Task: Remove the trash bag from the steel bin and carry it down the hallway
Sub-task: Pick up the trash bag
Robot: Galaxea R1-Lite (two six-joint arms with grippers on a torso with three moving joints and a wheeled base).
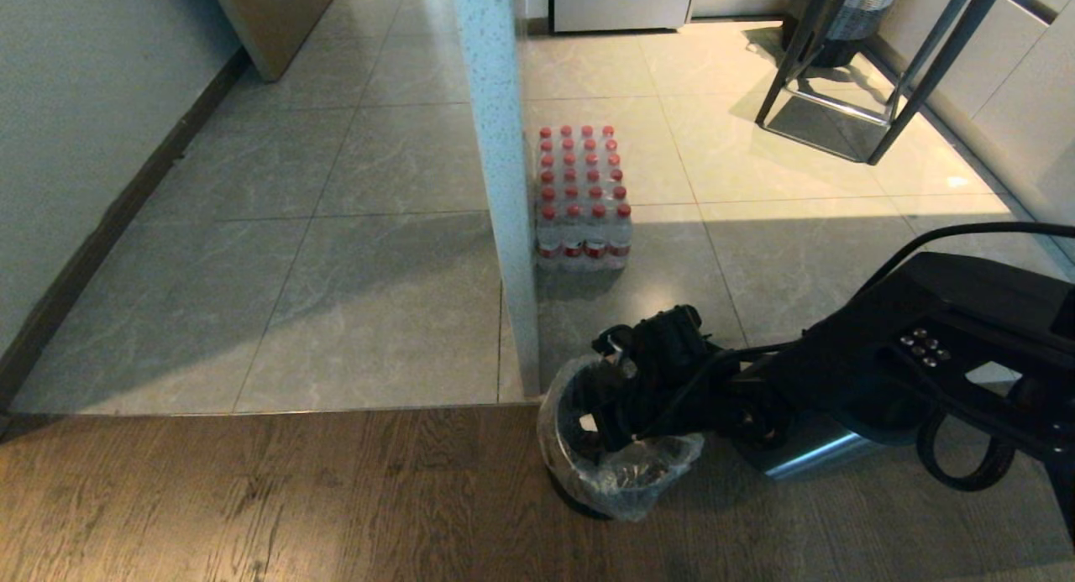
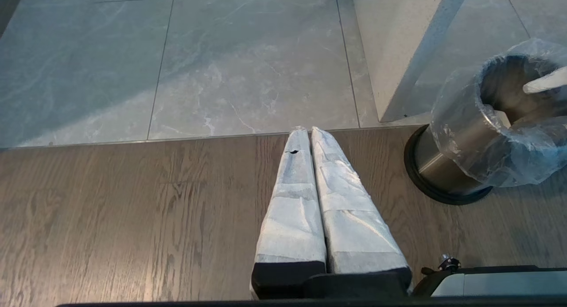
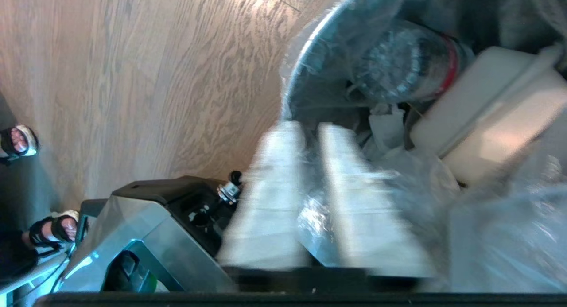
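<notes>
1. Since the trash bag (image 1: 626,473) is thin clear film, I judge it soft, crinkly and light, with no stiffness of its own; it will sag and swing once it leaves the steel bin (image 2: 447,165).
2. It sits as a liner in that bin, its top folded out over the rim and hanging down the outside wall. The bin stands on the wooden floor (image 1: 252,498), just beside the seam where the tiled floor (image 1: 369,296) begins and near the foot of the white wall end (image 1: 504,187).
3. Through the film the right wrist view shows a crushed bottle with a red band (image 3: 412,68) and a pale carton-like piece (image 3: 483,107). I judge these bulky but not heavy, though hard corners could tear the film if I yank.
4. I judge the best hold to be a gathered bunch of film at the rim, not one flat layer, which would slide out from between smooth pads.
5. My right gripper (image 3: 312,134) is down in the mouth of the bin. Its fingers (image 3: 270,196) stand a narrow gap apart, with crumpled film lying in the gap; whether they are truly pinching it I cannot tell, as that view is smeared.
6. My left gripper (image 2: 305,132) is parked low over the wooden floor, apart from the bin, with its fingers (image 2: 292,209) pressed together on nothing.
7. A shrink-wrapped pack of red-capped bottles (image 1: 581,196) stands on the tiles beyond the wall end; it is not my target.
</notes>
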